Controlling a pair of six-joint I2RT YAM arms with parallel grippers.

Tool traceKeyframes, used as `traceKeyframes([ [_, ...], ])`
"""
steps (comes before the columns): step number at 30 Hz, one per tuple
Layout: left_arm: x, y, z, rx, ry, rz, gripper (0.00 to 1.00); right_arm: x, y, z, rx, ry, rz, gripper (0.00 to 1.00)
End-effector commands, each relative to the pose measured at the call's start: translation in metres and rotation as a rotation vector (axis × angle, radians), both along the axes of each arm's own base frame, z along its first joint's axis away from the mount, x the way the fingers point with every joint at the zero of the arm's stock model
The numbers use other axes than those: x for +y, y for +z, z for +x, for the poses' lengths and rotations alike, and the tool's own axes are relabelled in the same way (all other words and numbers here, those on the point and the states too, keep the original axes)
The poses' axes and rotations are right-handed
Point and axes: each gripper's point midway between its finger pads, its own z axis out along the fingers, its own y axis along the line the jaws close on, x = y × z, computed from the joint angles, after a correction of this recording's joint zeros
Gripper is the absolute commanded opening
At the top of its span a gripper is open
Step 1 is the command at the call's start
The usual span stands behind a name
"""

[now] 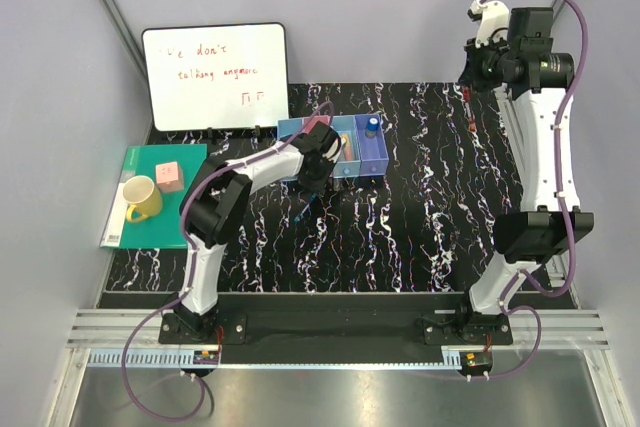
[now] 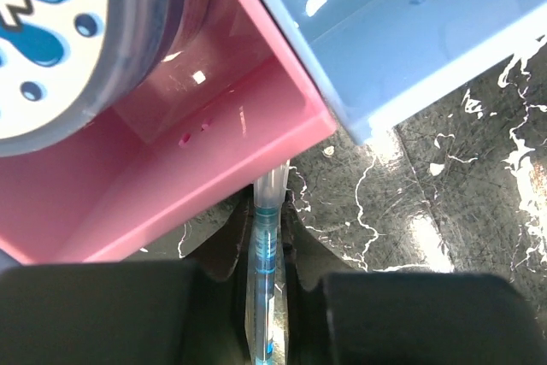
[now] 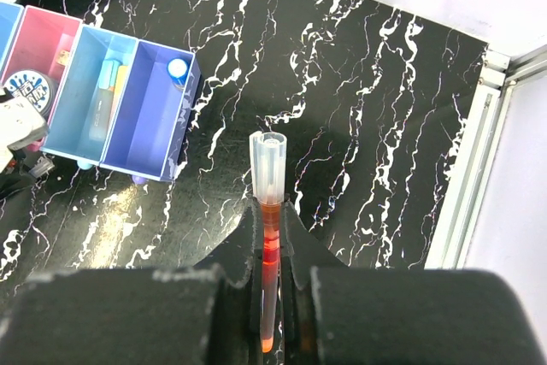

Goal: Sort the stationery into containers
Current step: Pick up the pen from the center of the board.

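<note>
1. Pinching the blue pen [image 2: 263, 297] lengthwise, your left jaws are pressed onto its barrel. Its clear cap points ahead of them, just at the pink bin's [image 2: 214, 177] near wall, likely so it can be lifted over.
2. The tape roll [image 2: 51, 40] sits in that bin, ahead and to the left.
3. Your right jaws clamp the orange pen [image 3: 269, 168] the same way, high over the desk [image 3: 359, 83]. The containers [image 3: 120, 100] lie well off to their left, so that arm is probably keeping clear.

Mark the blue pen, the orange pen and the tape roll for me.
blue pen [image 2: 265, 254], left wrist view, middle of the barrel.
orange pen [image 3: 271, 241], right wrist view, barrel just below its clear cap.
tape roll [image 2: 68, 66], left wrist view, its printed white face.
</note>
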Motion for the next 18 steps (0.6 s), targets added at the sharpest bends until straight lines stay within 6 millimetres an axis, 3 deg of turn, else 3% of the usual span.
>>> traceKeyframes([
  [1,0.004,-0.013,-0.018,0.039,-0.039,0.039,0.00,0.009,0.020,-0.011,-0.049,0.028,0.019,0.06],
  [8,-0.001,0.047,-0.029,-0.035,-0.080,-0.054,0.00,0.008,0.009,-0.015,-0.024,0.035,-0.005,0.06],
  [9,-0.003,0.065,-0.031,-0.059,-0.091,-0.088,0.00,0.020,0.007,-0.017,-0.021,0.068,-0.011,0.06],
  [14,-0.002,0.118,-0.033,-0.162,-0.130,-0.151,0.00,0.035,-0.003,-0.021,0.007,0.103,-0.015,0.06],
  [15,-0.002,0.138,-0.030,-0.207,-0.131,-0.175,0.00,0.038,-0.003,-0.021,0.008,0.108,-0.011,0.06],
  [18,0.004,0.172,-0.016,-0.300,-0.105,-0.200,0.00,0.051,-0.011,-0.023,0.034,0.129,0.003,0.06],
])
